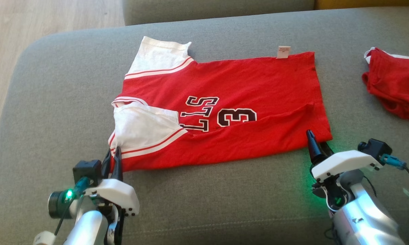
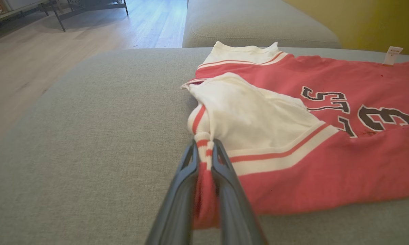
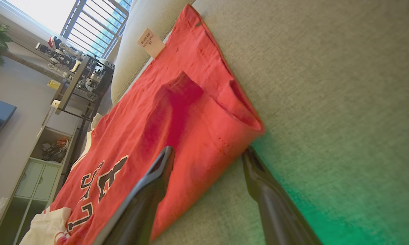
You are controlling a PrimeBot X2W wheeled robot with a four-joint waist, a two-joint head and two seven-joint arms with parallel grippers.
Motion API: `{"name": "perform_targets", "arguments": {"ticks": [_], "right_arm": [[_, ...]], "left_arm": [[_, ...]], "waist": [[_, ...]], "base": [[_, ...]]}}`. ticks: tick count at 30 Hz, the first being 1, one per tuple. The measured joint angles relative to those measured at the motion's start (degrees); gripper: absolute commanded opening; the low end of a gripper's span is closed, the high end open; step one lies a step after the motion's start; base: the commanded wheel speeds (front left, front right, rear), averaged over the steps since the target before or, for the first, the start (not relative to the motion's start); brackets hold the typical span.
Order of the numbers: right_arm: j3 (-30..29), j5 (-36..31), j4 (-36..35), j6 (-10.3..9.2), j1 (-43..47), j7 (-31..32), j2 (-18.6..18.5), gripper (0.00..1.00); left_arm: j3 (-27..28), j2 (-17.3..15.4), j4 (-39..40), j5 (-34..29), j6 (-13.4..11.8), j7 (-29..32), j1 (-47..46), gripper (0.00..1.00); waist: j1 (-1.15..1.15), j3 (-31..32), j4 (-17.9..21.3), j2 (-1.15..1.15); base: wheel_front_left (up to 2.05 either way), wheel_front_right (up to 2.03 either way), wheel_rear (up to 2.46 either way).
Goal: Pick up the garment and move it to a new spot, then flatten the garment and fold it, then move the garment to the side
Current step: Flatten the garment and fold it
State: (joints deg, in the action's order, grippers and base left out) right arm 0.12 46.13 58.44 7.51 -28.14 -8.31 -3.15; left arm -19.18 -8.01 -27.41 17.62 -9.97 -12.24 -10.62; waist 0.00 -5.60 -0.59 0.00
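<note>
The garment is a red jersey with white sleeves and dark lettering, spread sideways on a grey sofa cushion. My left gripper is shut on the jersey's near left corner, by the striped sleeve hem; in the left wrist view the bunched red and white cloth sits pinched between the fingers of that gripper. My right gripper stands open at the near right hem corner. In the right wrist view the right gripper straddles that corner of the jersey, one finger over the cloth and one on the cushion.
A second red garment lies crumpled at the cushion's right edge. Another sofa cushion lies behind. Wooden floor shows to the left, past the cushion's rounded edge. A shelf unit stands beyond the sofa.
</note>
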Motion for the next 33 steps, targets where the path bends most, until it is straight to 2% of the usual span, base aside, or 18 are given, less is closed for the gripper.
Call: {"name": "perform_targets", "arguments": {"ticks": [5, 6, 7, 20, 27, 33], "right_arm": [[2.4, 2.5, 2.9, 0.0, -1.2, -2.4, 0.0, 0.98], [2.8, 2.7, 3.4, 0.0, -1.5, -2.8, 0.0, 0.39], [3.1, 2.8, 4.1, 0.0, -1.9, -3.1, 0.0, 0.0], [3.7, -0.9, 7.3, 0.0, -3.0, -5.6, -0.6, 0.0], [5.0, -3.6, 8.0, 0.0, 1.9, -5.5, -0.7, 0.0], [5.0, -7.0, 10.6, 0.01, 3.3, -5.5, -0.9, 0.0]], "left_arm": [[-0.3, 0.0, 0.0, 0.0, 0.4, 0.1, 0.0, 0.0], [-0.3, -0.1, -0.1, 0.0, 0.4, 0.1, 0.0, 0.0], [-0.3, -0.2, -0.1, 0.0, 0.4, 0.1, 0.0, 0.0], [-0.4, -1.5, -1.7, 0.3, 0.4, 0.0, 0.5, 0.0], [-0.6, -3.3, -2.4, 1.8, 1.5, 1.6, 9.0, 0.0], [-0.6, -5.2, 1.0, 2.4, 1.4, 1.9, 12.5, 0.0]], "waist": [[0.0, -0.2, -0.1, 0.0], [0.0, -0.2, -0.1, 0.0], [0.0, -0.2, 0.0, 0.0], [0.0, 1.8, 2.1, 0.0], [-0.01, 6.2, 3.9, 0.0], [-0.01, 8.3, 5.5, 0.0]], "base": [[0.0, 0.0, 0.0], [0.0, 0.0, 0.0], [0.0, 0.0, 0.0], [0.0, 0.0, 0.0], [0.0, 0.0, 0.0], [0.0, 0.0, 0.0]]}}
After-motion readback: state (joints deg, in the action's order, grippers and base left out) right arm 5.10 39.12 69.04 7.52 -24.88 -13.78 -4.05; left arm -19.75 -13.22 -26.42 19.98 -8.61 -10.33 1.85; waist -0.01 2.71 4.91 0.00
